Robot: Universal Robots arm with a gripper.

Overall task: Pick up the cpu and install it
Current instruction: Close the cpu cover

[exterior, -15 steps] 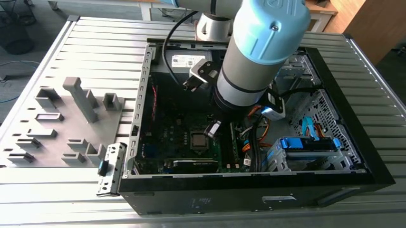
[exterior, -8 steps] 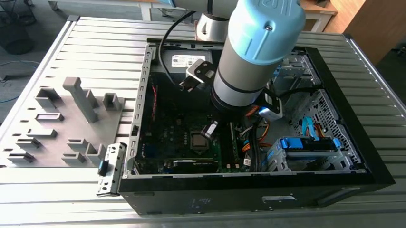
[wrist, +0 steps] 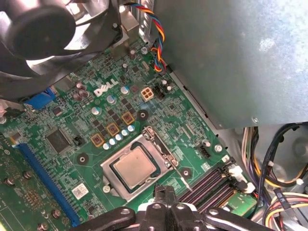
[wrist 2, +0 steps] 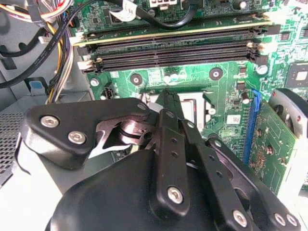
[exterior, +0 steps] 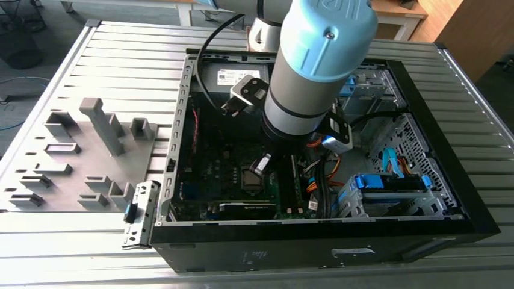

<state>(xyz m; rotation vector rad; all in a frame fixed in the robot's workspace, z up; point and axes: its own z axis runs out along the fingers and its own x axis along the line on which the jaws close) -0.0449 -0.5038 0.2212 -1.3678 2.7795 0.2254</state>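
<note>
My black metal claw (wrist: 165,195), its fingers drawn together and gripping nothing, hovers inside the open black computer case (exterior: 321,241) just beside the flat square silvery-grey cpu (wrist: 135,167), which lies seated in the metal socket frame (wrist: 108,180) on the green motherboard (wrist: 86,120) below me.

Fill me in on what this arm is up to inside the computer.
The robot arm is reaching down into the open computer case, its claw just above the motherboard. In the first wrist view the cpu already lies in its socket frame, metal face up, with the claw's tips at the socket's edge, beside the memory slots. The claw holds nothing visible. The grey fixture blocks stand outside the case.
</note>
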